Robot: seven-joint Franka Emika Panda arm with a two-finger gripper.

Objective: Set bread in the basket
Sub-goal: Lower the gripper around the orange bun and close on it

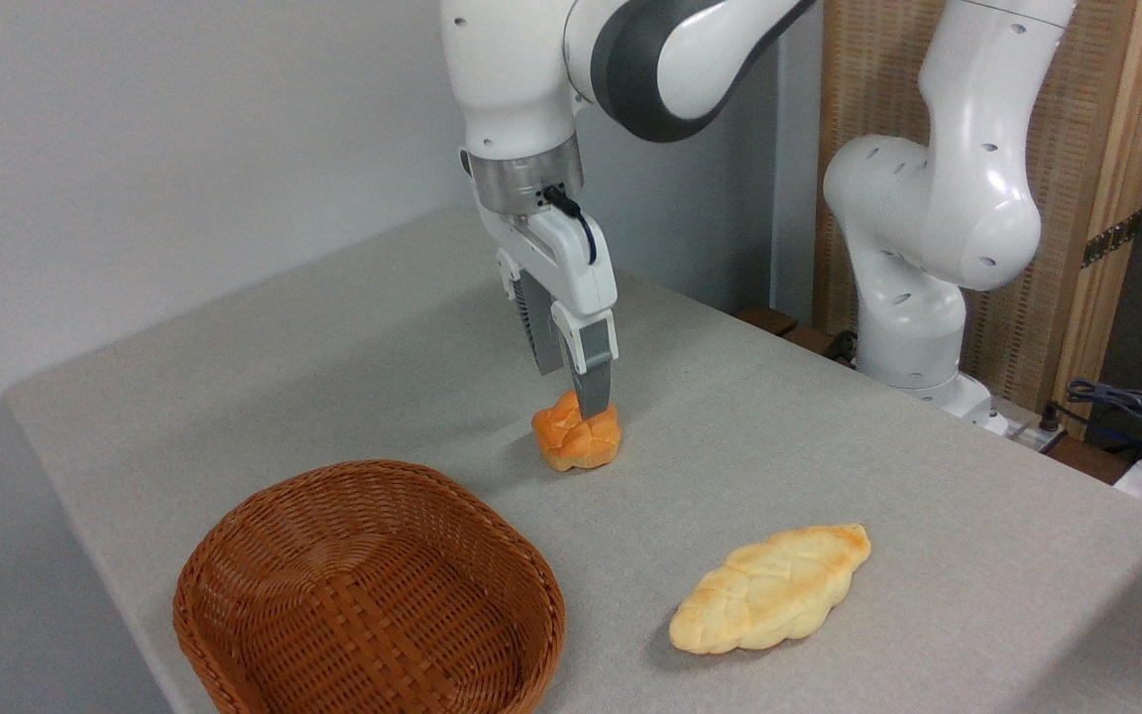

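Hand [571, 392]: pointing straight down, directly over the bread [577, 433]. The two fingers stand apart, so the hand is open and grips nothing. The near finger [593, 382] has its tip at the top of the bun's crust, at or just touching the upper right of it; contact cannot be settled from this view. The far finger is partly hidden behind the near one and ends a little higher up, toward the bun's rear side. A black cable loops at the wrist flange above the white hand body.

Bread: small knotted round bun, orange-golden on top, paler low down. It sits on the tabletop [829, 456], not lifted, roughly mid-table.

Basket [369, 595]: brown woven wicker, shallow, rounded-oval. It stands at the near left of the tabletop, well apart from the bun, toward the camera and to the left. Nothing lies inside; the woven floor is visible.

Flat loaf [771, 589]: pale yellow, leaf-shaped, browned at its right tip. It lies at the near right, to the right of the basket and apart from both basket and bun.

Tabletop: grey cloth-like surface. The arm's white base [913, 297] stands beyond the far right edge, in front of a wooden-framed panel.
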